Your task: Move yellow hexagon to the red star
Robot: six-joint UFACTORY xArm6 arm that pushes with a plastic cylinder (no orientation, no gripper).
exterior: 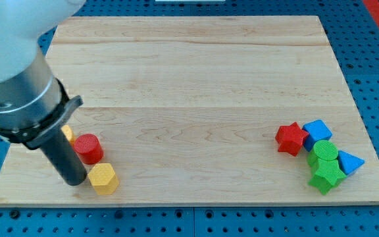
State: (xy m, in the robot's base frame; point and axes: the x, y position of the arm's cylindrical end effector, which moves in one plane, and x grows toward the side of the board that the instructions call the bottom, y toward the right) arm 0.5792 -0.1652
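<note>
The yellow hexagon (pixel 103 178) lies at the lower left of the frame, close to the bottom edge of the wooden table (pixel 196 79). It is a squat six-sided block resting on a flat face, with no clear long axis; one corner points toward the view's right and its top face is turned slightly toward the view's top. My tip (pixel 75 180) is down on the table just to the view's left of the hexagon, touching it or very nearly so; the exact contact cannot be made out. The arm carries no fingers, only the dark rod, so there is nothing released or clenched and nothing is grasped. The rod rises from my tip toward the upper left into the large grey arm body that fills that corner. A red cylinder (pixel 89 148) stands just above the hexagon and just to the view's right of the rod, close to both. A second yellow block (pixel 67 134), shape not clear, peeks out from behind the rod at the cylinder's left. The red star (pixel 291 139) sits well apart at the lower right of the frame, at the left end of a tight cluster: a blue block (pixel 318 131) touching it at its right, a green cylinder (pixel 324 153) below that, a green star (pixel 326 176) lower still, and a blue triangle (pixel 348 162) at the cluster's right edge.
</note>
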